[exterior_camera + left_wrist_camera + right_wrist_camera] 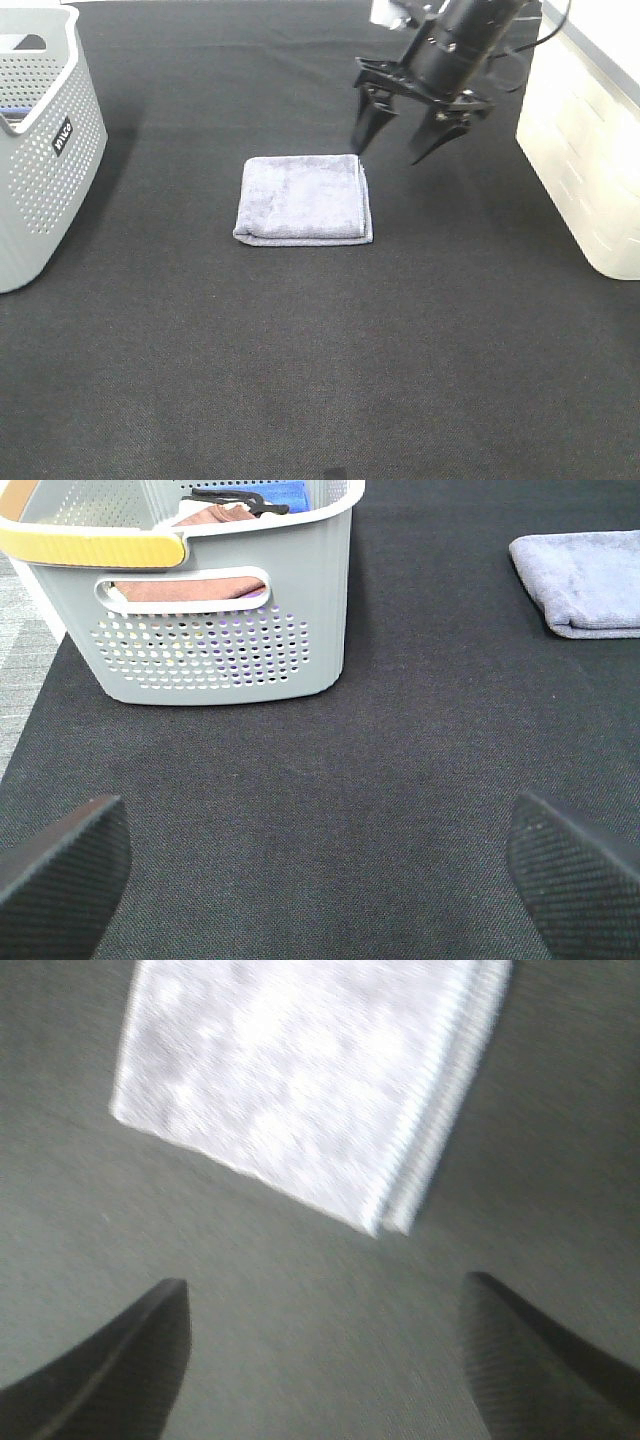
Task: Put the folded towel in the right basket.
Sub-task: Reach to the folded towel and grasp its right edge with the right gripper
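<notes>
The folded grey-lilac towel (303,199) lies flat on the black mat in the middle of the exterior view. It also shows in the left wrist view (585,582) and, blurred, in the right wrist view (310,1080). My right gripper (390,152) is open and empty, hanging well above the mat at the towel's far right corner. The right basket (580,150) is a pale cream bin at the right edge. My left gripper (320,865) is open and empty, high over bare mat; it is out of the exterior view.
A grey perforated basket (40,140) stands at the left edge; in the left wrist view (220,630) it holds pink and blue cloths. Black mat (320,380) covers the table.
</notes>
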